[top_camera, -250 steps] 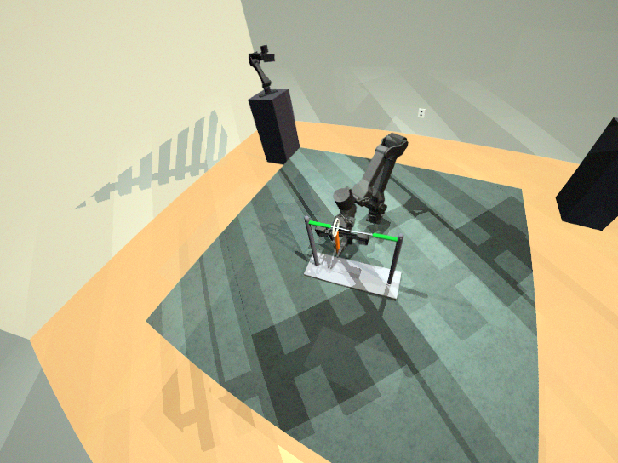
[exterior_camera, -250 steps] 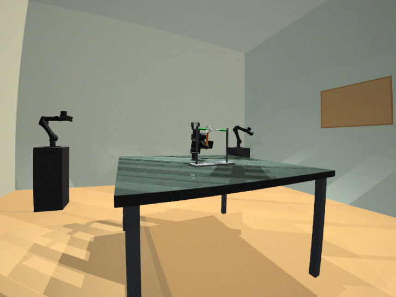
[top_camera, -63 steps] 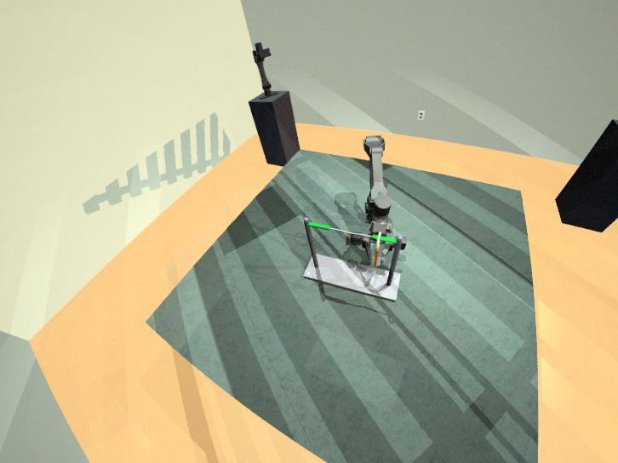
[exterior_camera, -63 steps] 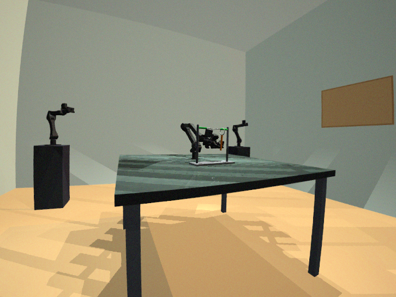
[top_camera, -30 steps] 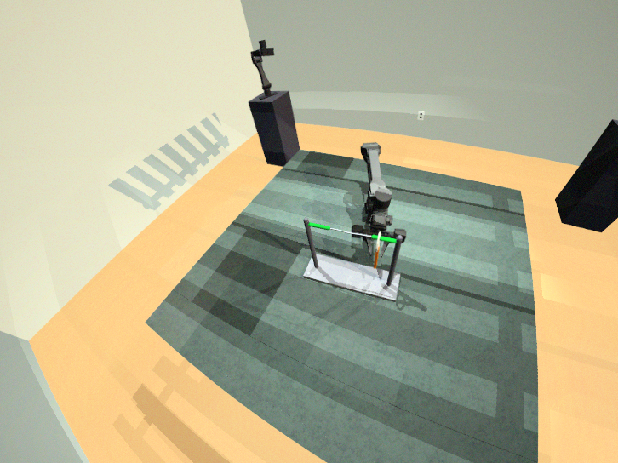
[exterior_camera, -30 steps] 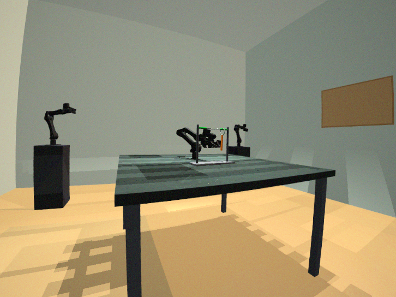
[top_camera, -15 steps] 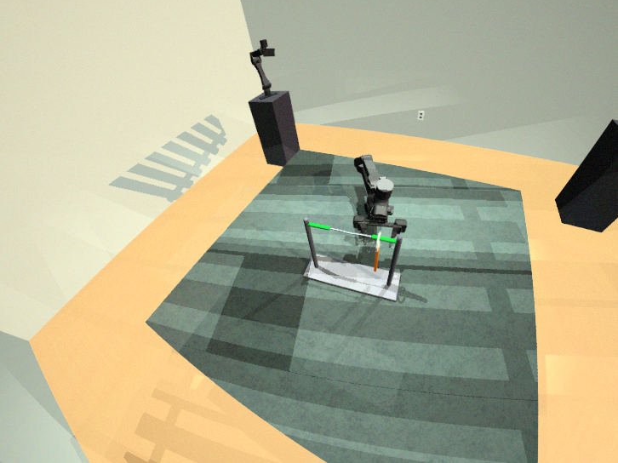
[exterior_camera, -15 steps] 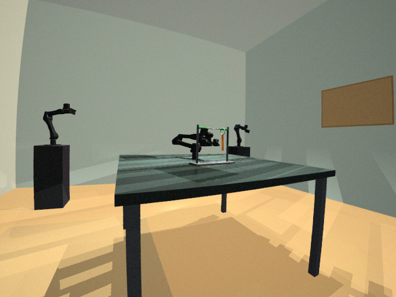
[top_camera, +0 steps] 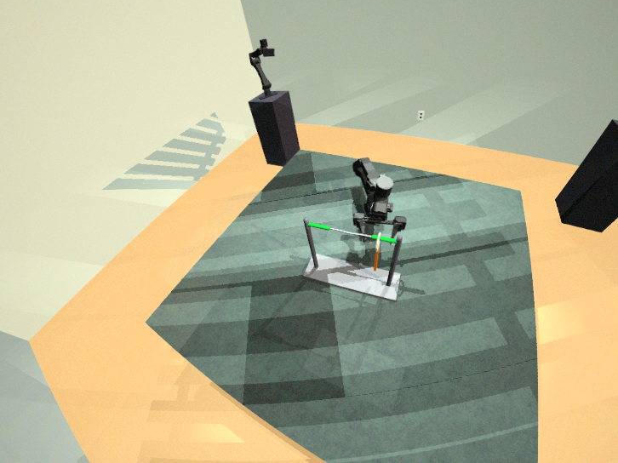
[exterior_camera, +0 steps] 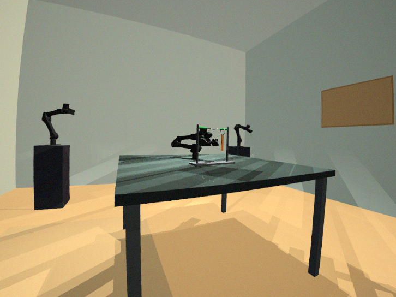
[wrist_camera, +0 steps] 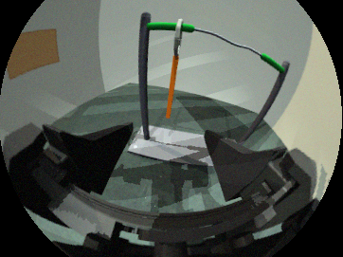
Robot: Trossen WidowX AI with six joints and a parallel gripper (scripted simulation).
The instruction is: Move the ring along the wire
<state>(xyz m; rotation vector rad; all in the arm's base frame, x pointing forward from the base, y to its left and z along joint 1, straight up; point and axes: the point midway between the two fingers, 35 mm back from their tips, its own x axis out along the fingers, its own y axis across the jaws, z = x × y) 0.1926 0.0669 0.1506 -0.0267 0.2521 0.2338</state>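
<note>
The pale ring hangs around the green part beside the post on the right in the top view. Its orange handle hangs down, clear of the base. The thin grey wire runs to the other green part. My gripper is wide open and empty, on the arm's side of the wire. In the wrist view the handle is beyond the fingertips, with a gap between them.
The other post stands at the far end of the pale base plate. The base rests on the dark green table. Other arms stand on dark pedestals away from the table.
</note>
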